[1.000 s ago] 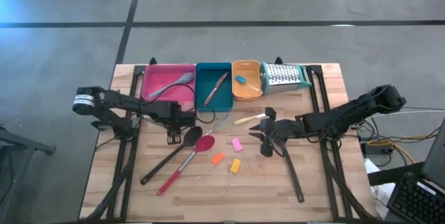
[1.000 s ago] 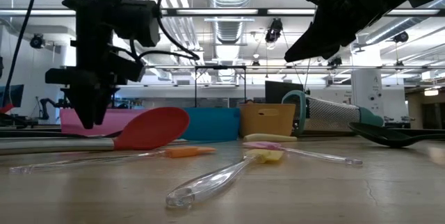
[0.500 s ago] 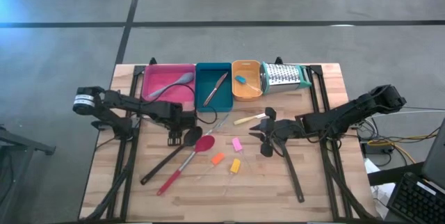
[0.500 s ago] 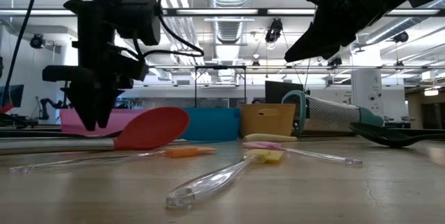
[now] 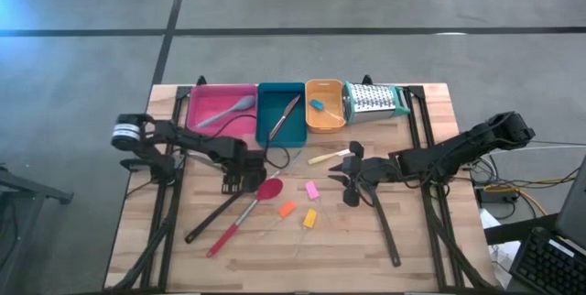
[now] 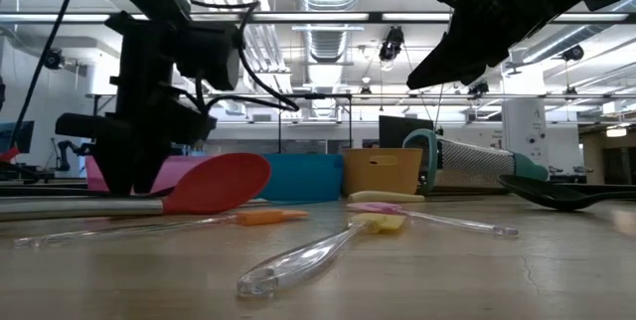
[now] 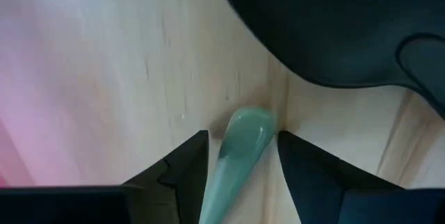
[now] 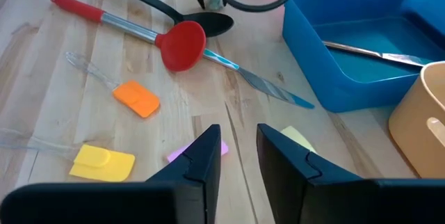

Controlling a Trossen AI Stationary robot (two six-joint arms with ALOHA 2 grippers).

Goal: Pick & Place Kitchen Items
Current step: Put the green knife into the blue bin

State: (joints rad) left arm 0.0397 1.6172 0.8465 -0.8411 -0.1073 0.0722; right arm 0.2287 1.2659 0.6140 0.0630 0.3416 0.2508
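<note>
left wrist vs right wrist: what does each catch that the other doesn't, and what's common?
Left wrist only: a pale green handle tip lying between the left pincer's open fingers, on the wood.

Right wrist only: red spoon, orange piece, yellow piece, teal-handled knife, blue tray holding a knife, and the right pincer, open and empty.

Both: the black ladle bowl and the wooden table.

Pale matt wood table [image 5: 417,240]; glossy red spoon [image 5: 270,190]
</note>
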